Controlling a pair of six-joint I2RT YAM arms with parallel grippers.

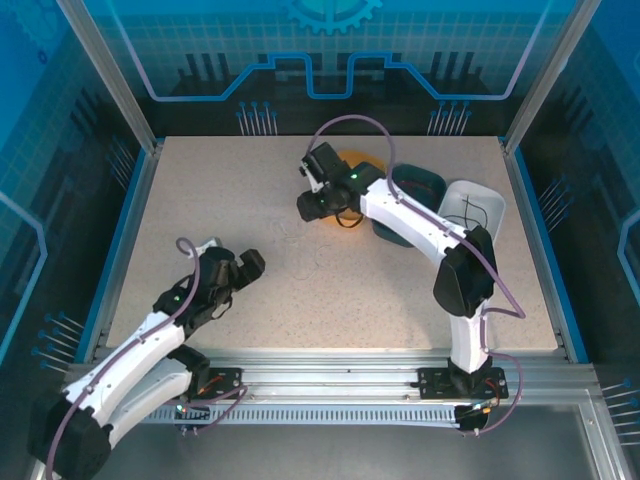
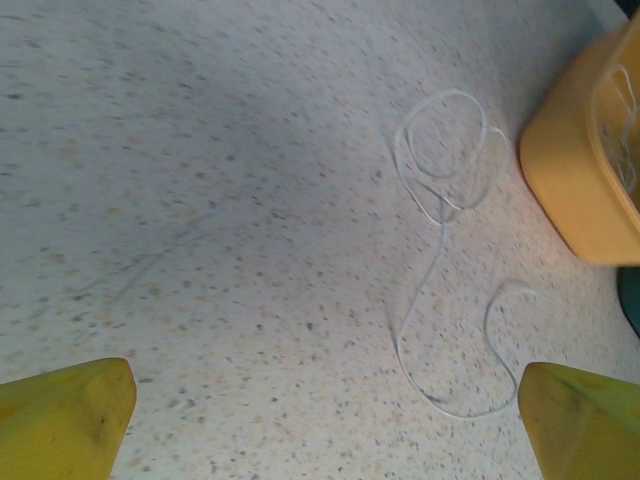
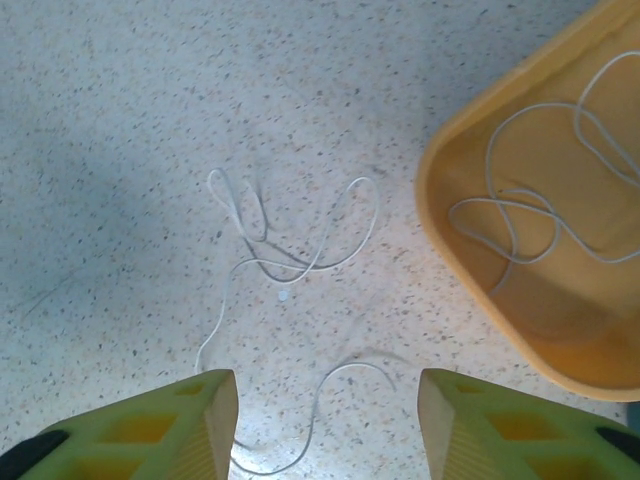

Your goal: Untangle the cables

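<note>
White cable [image 3: 285, 266] may snag
Right pincer [image 3: 328, 385] and left pincer [image 2: 325, 375] both gape empty; closing on the crossed loops, flat on the surface [image 3: 120, 100], could tighten them.

Yellow bin [image 3: 560, 330] runs off the right edge.

White shells and black joints on left arm [image 1: 140, 345] and right arm [image 1: 420, 225], small green light on each, purple-grey cable [image 1: 350, 118] looped alongside. Black base plates [image 1: 455, 380] at near edge of table [image 1: 300, 300]. On left gripper [image 2: 325, 420], plain yellow wedge fingers; on right gripper [image 3: 328, 420], yellow-green fingers with moulded hollows
</note>
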